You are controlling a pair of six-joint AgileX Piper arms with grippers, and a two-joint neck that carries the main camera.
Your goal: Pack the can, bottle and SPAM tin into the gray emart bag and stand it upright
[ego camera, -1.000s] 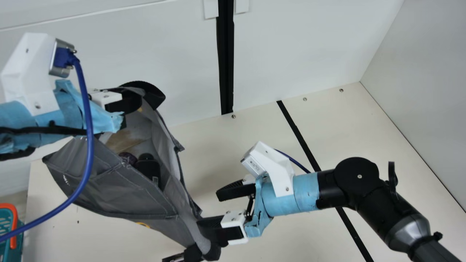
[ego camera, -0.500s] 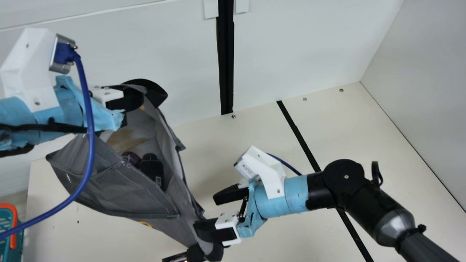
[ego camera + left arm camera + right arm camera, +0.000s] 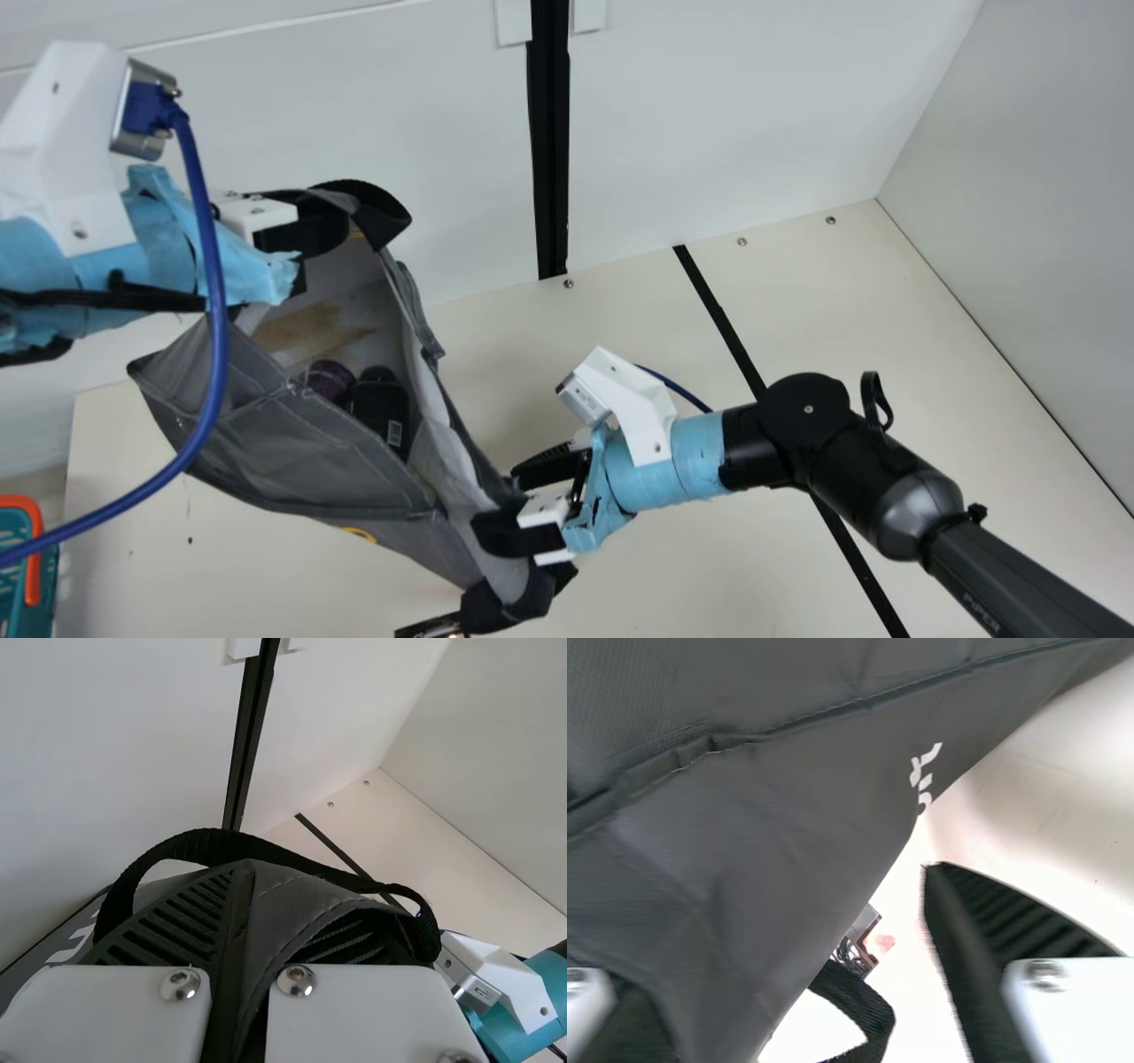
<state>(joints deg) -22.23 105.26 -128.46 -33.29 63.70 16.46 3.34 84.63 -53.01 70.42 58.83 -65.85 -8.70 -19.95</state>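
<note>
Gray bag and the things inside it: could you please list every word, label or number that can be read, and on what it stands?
No text can be read whole.
Gray bag: white letters, only partly seen.
Black bottle: small pale label, too small to read.
Purple can: nothing readable.

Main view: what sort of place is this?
Probably a robotics lab or test cell: a cream table enclosed by plain pale panels, with a left arm and a right arm both wrapped in blue tape and carrying wrist cameras.
</note>
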